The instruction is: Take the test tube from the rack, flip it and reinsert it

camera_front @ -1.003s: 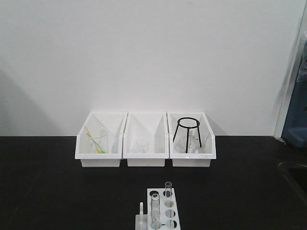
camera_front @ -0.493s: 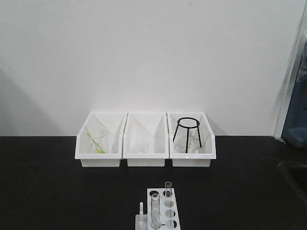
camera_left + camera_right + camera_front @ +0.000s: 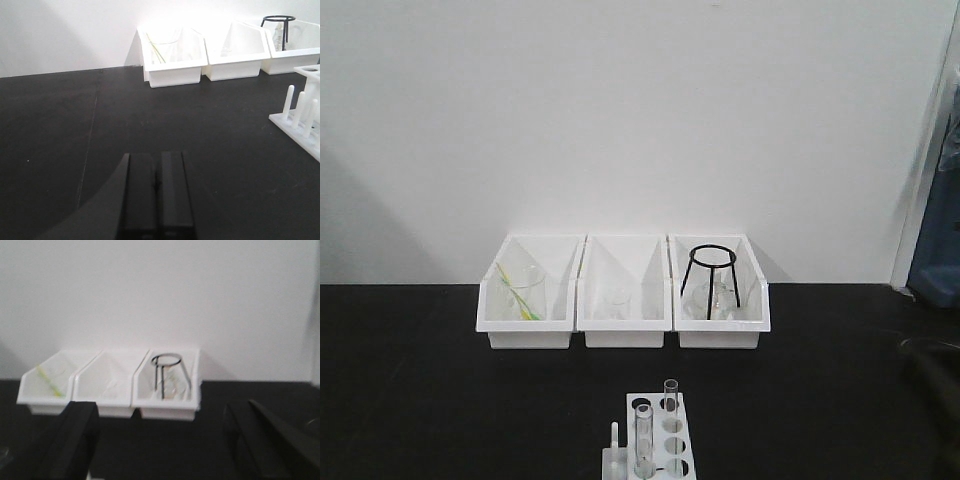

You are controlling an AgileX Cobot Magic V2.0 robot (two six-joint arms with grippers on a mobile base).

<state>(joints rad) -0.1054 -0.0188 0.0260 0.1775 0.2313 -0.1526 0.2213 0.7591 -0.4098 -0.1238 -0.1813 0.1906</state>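
The test tube (image 3: pixel 643 440) stands upright in a front hole of the rack (image 3: pixel 618 462). It is probably light, slick, brittle glass: pinch gently just below the rim. Left gripper (image 3: pixel 156 160) closed, empty; right gripper (image 3: pixel 160 410) spread wide, empty.

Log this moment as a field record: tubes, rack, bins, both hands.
test tube: upright in the rack, left row, nearer the camera; no hand on it
thinner tube: upright in the right row, further back
rack position: on the black table, in front of the bins
bins: three white, in a row by the wall; black wire stand in the right one
left hand: shut, holding nothing, rack to its right
right hand: open, holding nothing, facing the bins
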